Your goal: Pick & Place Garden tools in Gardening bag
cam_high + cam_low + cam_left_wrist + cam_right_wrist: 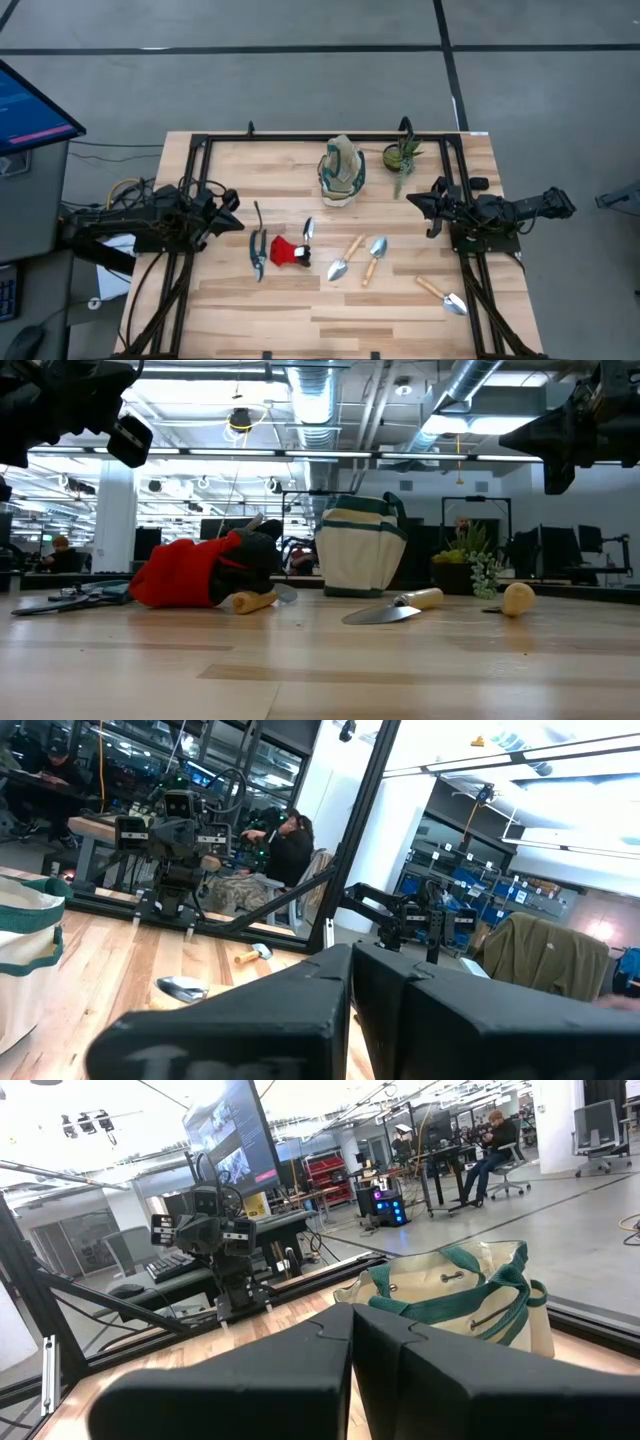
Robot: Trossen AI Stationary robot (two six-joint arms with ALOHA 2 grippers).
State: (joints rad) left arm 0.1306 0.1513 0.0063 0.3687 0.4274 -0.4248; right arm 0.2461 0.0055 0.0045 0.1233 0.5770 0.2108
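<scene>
The garden tools lie flat on the wooden table: dark-handled pruning shears (258, 250), a red piece (290, 252), a small trowel (308, 230) beside it, two wooden-handled trowels (345, 258) (374, 256) mid-table, and one more (443, 294) near the front right. The green and cream gardening bag (342, 172) stands upright at the far middle, also in the low view (362, 548). My left gripper (238, 222) is shut and hovers at the table's left side, clear of the tools. My right gripper (412, 200) is shut and hovers at the right side, near the bag (470, 1295).
A small potted green plant (402, 158) stands right of the bag at the far edge. A black frame (300, 140) runs around the table's far and side edges. Bare wood lies along the near edge (300, 330). People sit at desks in the room beyond.
</scene>
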